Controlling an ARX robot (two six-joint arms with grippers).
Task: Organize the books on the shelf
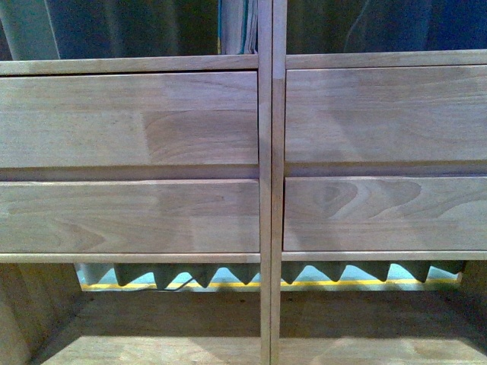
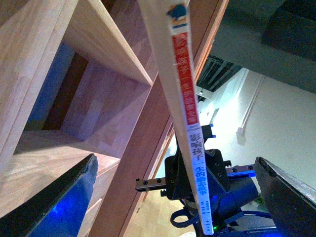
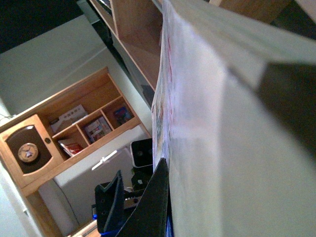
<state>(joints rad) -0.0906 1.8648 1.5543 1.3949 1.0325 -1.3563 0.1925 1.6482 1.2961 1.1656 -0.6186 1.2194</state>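
**Tool state.** The left gripper point(image 2: 175, 162) stood wide open. Its two fingers point(image 2: 54, 207) lay well apart, one on each side of the book point(image 2: 190, 123), and neither touched it. The right gripper point(image 2: 196, 174) appeared to be clamped on the book at the spine's far end. This reading is hedged, because its own wrist view showed only one dark finger point(image 3: 154, 202) lying against the blurred cover point(image 3: 207, 128).

**Location of the task's thing.** The held book, which had a white spine with red and dark print, was in the air beside the shelf point(image 1: 266, 152). It was not in any compartment. Neither arm showed in the front view. In that view the stored books point(image 1: 240, 26) stood upright in the upper left compartment, against the central divider point(image 1: 265, 91) and above the drawer fronts point(image 1: 129, 118).

**Governing relation.**
- The spine's long axis ran away from the left wrist camera, passing between the open fingers toward the right gripper.
- The axis lay roughly alongside the shelf's upright, with the open compartments point(image 2: 94, 113) just beside the book.
- The right arm bore the load, and the left arm only straddled the spine.

**Assessment.** The next move likely depends on keeping this axis parallel to the stored books while the book travels sideways into a compartment. If the left gripper is to steady it, the fingers need only close across the spine.
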